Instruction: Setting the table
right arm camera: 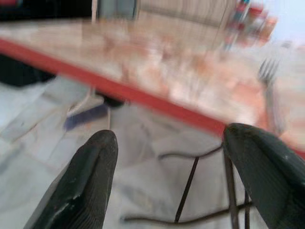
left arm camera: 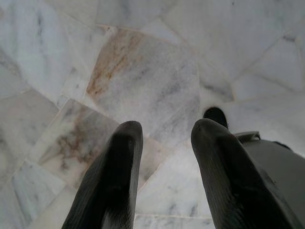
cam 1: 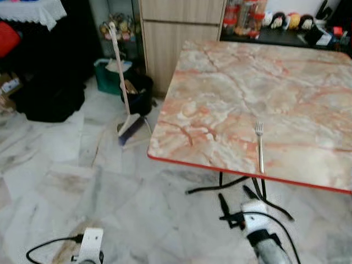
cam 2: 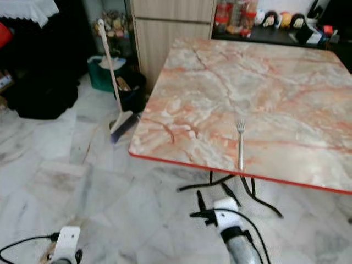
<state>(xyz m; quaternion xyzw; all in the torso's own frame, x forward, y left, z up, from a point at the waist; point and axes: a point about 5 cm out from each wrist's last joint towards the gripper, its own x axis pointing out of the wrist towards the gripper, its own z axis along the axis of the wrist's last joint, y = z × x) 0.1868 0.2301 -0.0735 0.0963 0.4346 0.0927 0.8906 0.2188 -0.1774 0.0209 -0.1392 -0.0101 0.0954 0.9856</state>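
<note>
A silver fork (cam 1: 259,146) lies on the pink marble table (cam 1: 231,99), tines pointing away from me, its handle ending close to the red front edge (cam 1: 220,168). My right gripper (cam 1: 236,199) hangs below and just in front of that edge, under the fork, open and holding nothing. The right wrist view looks between its wide-apart fingers (right arm camera: 86,181) at the blurred table edge and the fork (right arm camera: 269,90) above. My left gripper (left arm camera: 167,128) hangs low on my left over the marble floor, open and holding nothing; its wrist (cam 1: 91,242) shows at the bottom of the left eye view.
Black table legs (cam 1: 242,184) stand right behind the right gripper. A broom (cam 1: 124,82) leans by a black bin (cam 1: 140,93) and a green bin (cam 1: 107,74) left of the table. A wooden cabinet (cam 1: 176,33) and a shelf of jars (cam 1: 275,22) are behind.
</note>
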